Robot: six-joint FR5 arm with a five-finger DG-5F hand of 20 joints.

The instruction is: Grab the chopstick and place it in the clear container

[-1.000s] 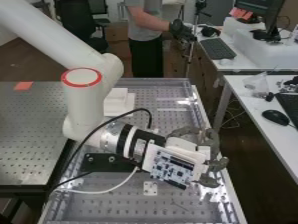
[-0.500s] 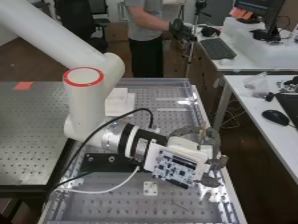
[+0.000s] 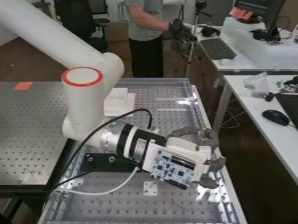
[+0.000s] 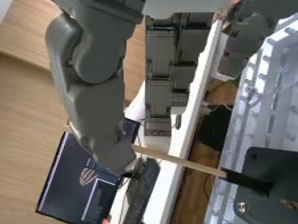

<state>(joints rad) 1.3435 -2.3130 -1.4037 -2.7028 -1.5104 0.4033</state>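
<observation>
In the high view the hand (image 3: 206, 142) is over the right side of the perforated bench, its dark grey fingers curled. In the wrist view the hand (image 4: 100, 110) has its thumb across a thin wooden chopstick (image 4: 179, 161), which passes behind the thumb. The stick slants out from the thumb, with a dark end over a black plate. Where the fingers touch it is hidden. On the desk at the high view's right lies a clear plastic object (image 3: 256, 84); I cannot tell whether it is the container.
White blocks (image 3: 118, 102) stand on the bench's far left part. A black bracket (image 3: 106, 163) and loose cables lie beside the arm's wrist. The side desk (image 3: 243, 107) carries a mouse (image 3: 275, 117) and a keyboard.
The fingers at the far right of the hand have drawn in slightly towards the palm. The arm has barely shifted.
</observation>
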